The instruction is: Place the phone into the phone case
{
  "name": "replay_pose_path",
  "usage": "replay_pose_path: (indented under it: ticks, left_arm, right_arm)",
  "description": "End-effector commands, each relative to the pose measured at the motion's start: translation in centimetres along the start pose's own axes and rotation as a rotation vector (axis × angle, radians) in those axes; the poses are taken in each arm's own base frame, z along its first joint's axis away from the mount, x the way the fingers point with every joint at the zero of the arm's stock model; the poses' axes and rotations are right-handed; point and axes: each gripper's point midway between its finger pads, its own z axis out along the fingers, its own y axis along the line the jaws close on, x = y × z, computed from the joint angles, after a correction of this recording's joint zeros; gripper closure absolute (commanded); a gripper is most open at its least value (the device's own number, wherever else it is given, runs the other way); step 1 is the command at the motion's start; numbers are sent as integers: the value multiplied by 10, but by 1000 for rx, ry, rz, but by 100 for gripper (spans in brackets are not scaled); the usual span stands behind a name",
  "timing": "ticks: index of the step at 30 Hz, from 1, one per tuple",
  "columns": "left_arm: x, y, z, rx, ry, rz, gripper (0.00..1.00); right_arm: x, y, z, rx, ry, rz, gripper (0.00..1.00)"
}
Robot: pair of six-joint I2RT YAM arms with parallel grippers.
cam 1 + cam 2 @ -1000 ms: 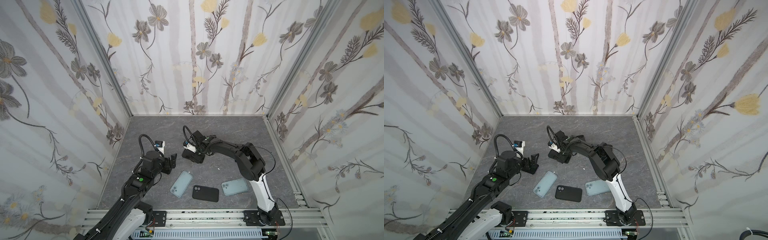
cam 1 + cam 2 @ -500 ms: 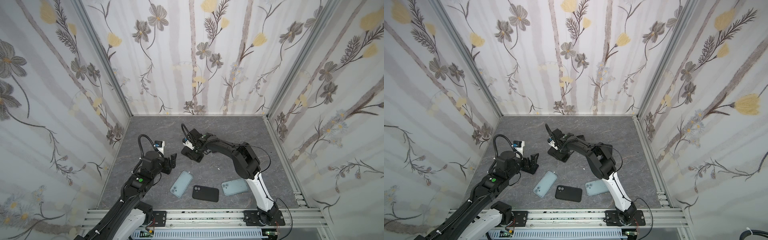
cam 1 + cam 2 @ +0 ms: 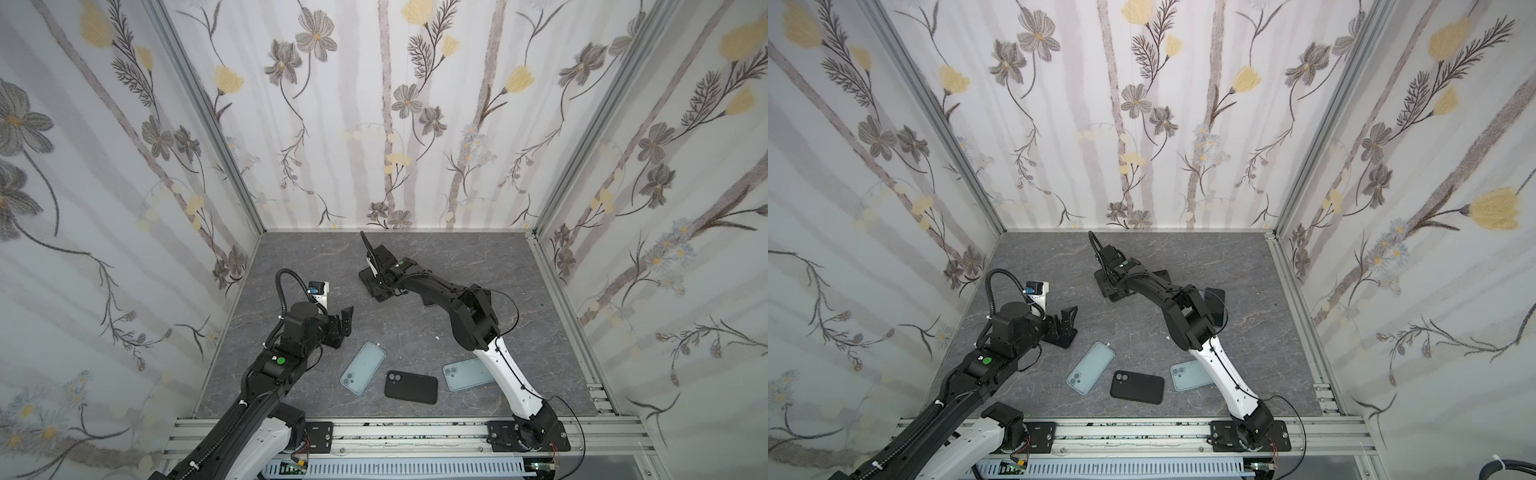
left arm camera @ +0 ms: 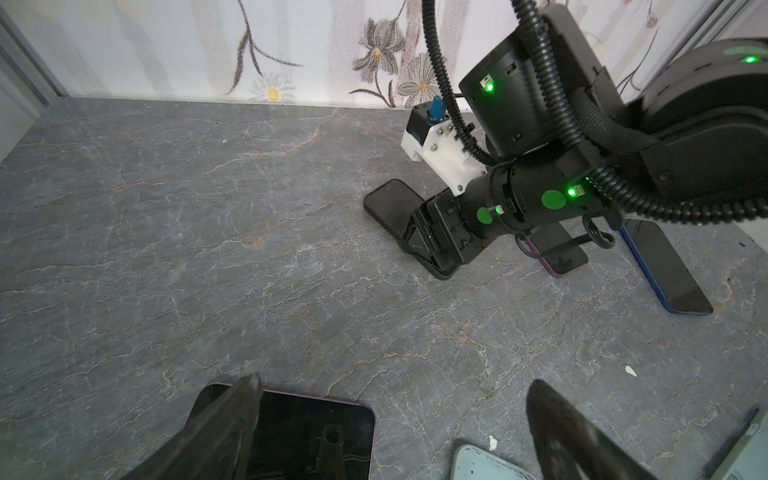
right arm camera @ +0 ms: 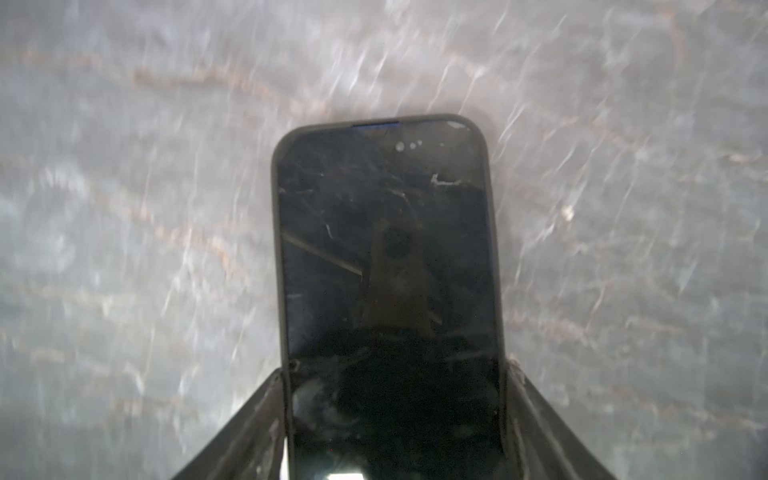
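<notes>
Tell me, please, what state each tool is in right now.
Left tool: open, holding nothing.
Right tool: closed on the phone.

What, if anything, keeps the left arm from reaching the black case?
Likely nothing, so yes: the left gripper is open and empty, and the black case lies flat and uncovered; only a pale blue case lies close to the path.

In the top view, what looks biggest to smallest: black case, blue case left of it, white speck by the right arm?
Tied, looking alike: blue case, black case.
Smallest: white speck.
</notes>
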Motion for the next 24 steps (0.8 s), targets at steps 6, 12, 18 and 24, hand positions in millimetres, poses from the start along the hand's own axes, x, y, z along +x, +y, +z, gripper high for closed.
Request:
replay_pose_path:
  ticks: [6,12,18,24]
  left_arm:
    - [-6,1,0,-8,-24,4,0]
    - [-6,1,0,-10,-22,3,0]
    - [-5,2,0,-13,-21,4,0]
    - [-6,2,-1,-15,-23,6,0]
  right_arm:
    - [-2,-15,32,-34,-39,227,41]
    - [-20,-23,44,-43,-104,299,40]
    - [-20,-31,54,-33,-111,334,39]
    - [-30,-32,43,-35,-132,328,34]
